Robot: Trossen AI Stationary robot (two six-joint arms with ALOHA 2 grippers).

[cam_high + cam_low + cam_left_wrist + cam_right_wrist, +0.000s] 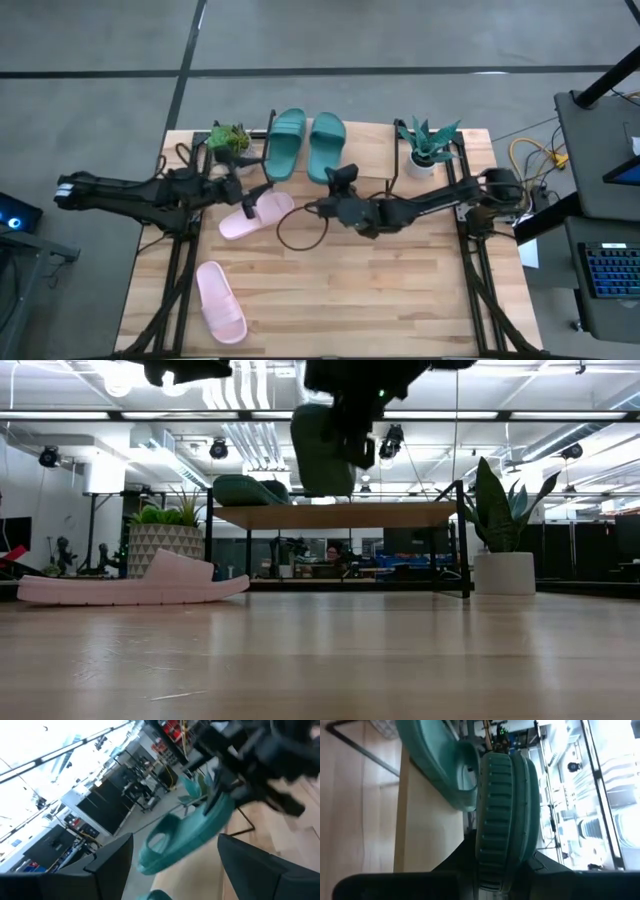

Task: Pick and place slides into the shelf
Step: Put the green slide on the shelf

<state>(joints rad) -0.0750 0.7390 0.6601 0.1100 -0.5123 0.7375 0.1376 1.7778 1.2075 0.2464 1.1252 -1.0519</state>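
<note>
High view is showing the right gripper (335, 178) pinching a teal slide (326, 146) in its fingers above the shelf (370, 128), at 12 o'clock on the counter (380, 290), needing a level, gentle lowering beside the other teal slide (284, 144), while the left gripper (255, 192), fingers spread, is hovering over a pink slide (256, 214).

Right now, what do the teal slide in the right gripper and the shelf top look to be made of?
Teal slide: looks like soft moulded rubber or foam, matte, with a ribbed strap. Shelf top: pale wood plank, smooth, on thin black legs, probably metal.
</note>
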